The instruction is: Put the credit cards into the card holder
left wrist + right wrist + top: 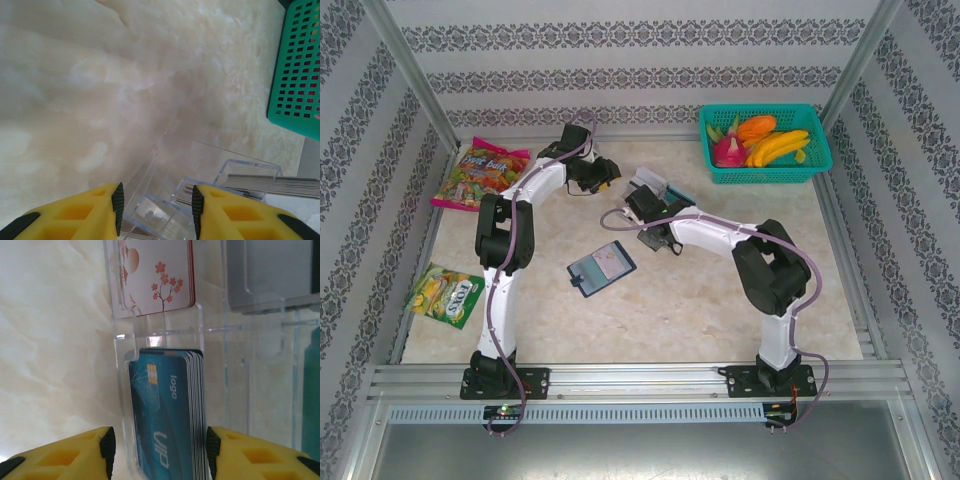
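1. Right end effector (pixel 159 452) is released. Its jaws straddle the blue cards (pixel 165 430), which stand in a slot of a clear rack (pixel 165 332), with slim gaps either side. I judge it is lined up to pinch the stack.
2. Left end effector (pixel 156 205) flanks the rack's left edge, probably to steady it. It is not clenched.
3. Holder (pixel 601 268) lies flat mid-desk (pixel 720 300), at 7 o'clock from the rack and apart from both arms. Likely the drop-off spot.
4. Basket (pixel 765 170) sits at 2 o'clock, uninvolved.
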